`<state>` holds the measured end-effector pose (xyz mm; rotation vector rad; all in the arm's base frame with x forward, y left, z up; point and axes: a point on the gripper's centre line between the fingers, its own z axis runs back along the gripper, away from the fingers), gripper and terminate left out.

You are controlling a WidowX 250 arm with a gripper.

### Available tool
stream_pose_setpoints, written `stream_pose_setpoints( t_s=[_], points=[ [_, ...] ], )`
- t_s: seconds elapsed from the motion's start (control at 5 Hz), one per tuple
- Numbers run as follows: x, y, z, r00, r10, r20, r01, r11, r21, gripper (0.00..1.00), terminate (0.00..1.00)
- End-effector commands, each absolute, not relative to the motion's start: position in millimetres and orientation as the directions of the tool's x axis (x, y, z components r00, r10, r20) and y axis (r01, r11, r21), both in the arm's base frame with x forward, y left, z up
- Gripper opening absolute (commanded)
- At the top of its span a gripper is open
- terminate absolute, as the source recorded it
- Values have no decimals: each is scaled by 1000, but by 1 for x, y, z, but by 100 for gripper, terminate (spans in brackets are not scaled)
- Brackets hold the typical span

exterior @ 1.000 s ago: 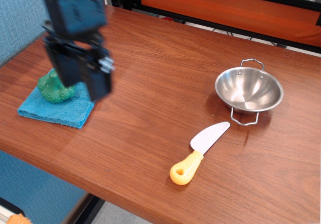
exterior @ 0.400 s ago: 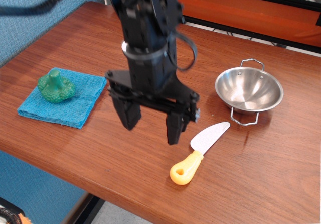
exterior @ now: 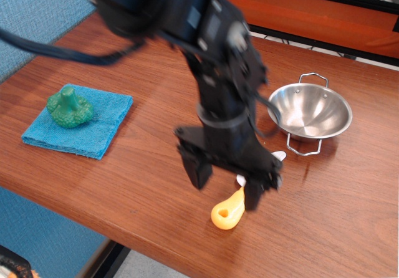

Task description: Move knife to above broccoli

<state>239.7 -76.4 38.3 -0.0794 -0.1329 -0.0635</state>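
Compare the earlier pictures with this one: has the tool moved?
Yes. The tool has swung right, away from the broccoli on the blue cloth, and now hangs open over the knife beside the metal bowl.

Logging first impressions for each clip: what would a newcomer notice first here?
The black gripper, jaws apart, hangs over the knife near the table's front edge, hiding most of its blade; the yellow-orange handle shows. Far left, the green broccoli sits on a blue cloth, and a steel bowl gleams at right.
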Motion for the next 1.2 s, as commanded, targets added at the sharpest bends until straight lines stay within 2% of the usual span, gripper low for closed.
stream_pose_setpoints(
  t_s=[0.0,0.4,0.6,0.8,1.0],
  points=[
    [259,-94,20,983,-117,139,121,992,-22,100,0],
    [261,-87,5,988,-111,104,115,993,-28,100,0],
    [260,-88,5,989,-118,92,124,990,-67,0,0],
    [257,-82,13,992,-101,76,107,991,-84,0,0],
    [257,-75,25,997,-63,44,65,996,-54,0,0]
  ],
)
